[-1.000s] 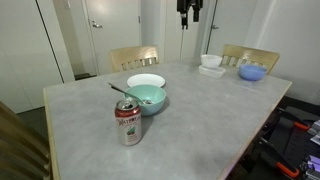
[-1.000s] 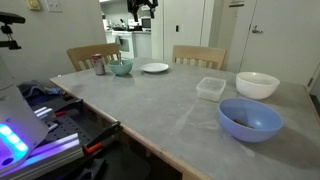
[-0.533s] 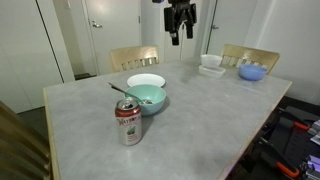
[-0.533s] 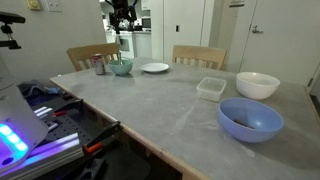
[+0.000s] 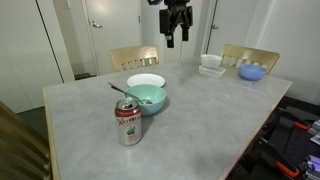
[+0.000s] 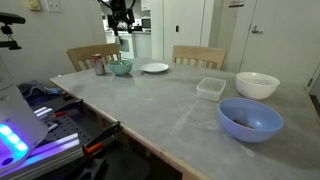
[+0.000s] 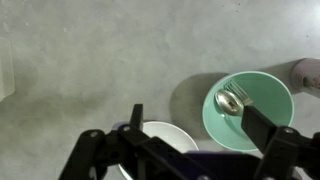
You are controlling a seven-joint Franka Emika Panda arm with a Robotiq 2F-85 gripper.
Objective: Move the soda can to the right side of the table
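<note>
The pincer (image 5: 178, 37) hangs wide open, empty, high above the tabletop (image 5: 205, 110). The soda can (image 5: 128, 123) stands untouched, so the whole move is not yet done.

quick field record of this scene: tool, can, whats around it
tool: open, empty, high above the table
soda can: upright, near a table edge, untouched
nearest to can: teal bowl with a spoon in it
beside the teal bowl: white plate
far end of table: blue bowl, white bowl
task status: can not yet grasped
</note>
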